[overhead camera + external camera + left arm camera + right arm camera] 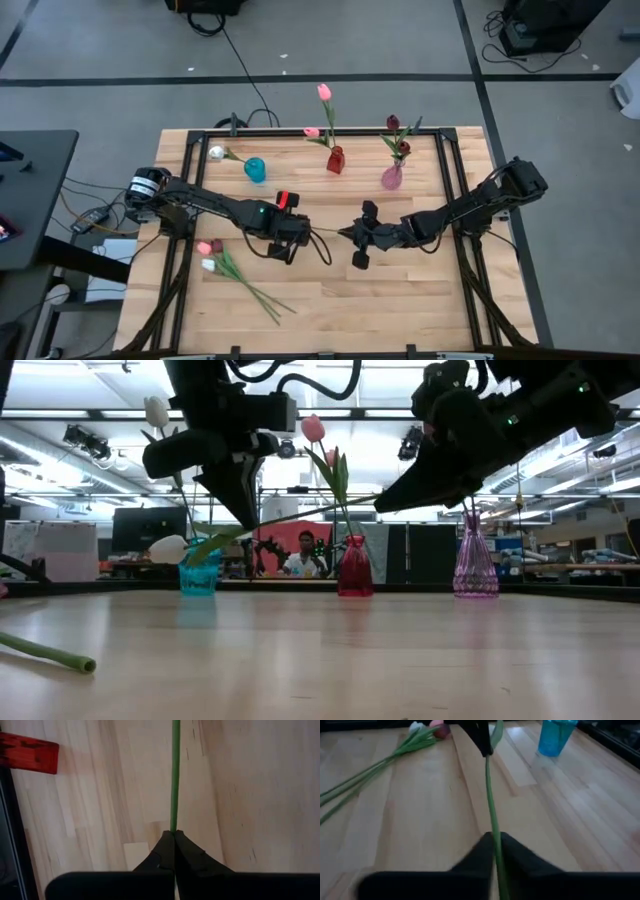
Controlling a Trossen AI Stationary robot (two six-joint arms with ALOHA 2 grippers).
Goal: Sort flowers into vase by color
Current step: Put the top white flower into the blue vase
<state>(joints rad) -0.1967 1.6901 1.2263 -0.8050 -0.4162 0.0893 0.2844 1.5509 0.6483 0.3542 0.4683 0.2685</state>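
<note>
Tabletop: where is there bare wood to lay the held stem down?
Bare wood lies on the table in front of the right pincer, out to the near right corner. Crowded: the loose flowers near the left pincer, and the back row of blue vase, red vase, purple vase.

the table [400, 290] is pale wood planks with a smooth, faintly glossy finish. the 3 vases, blue [256, 169], red [335, 160] and purple [392, 177], look like translucent, glossy glass. the gripper fingers [187, 852] look like matt black plastic.

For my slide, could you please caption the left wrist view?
Left claw pinching a thin green flower stem above the pale wooden table.
</note>
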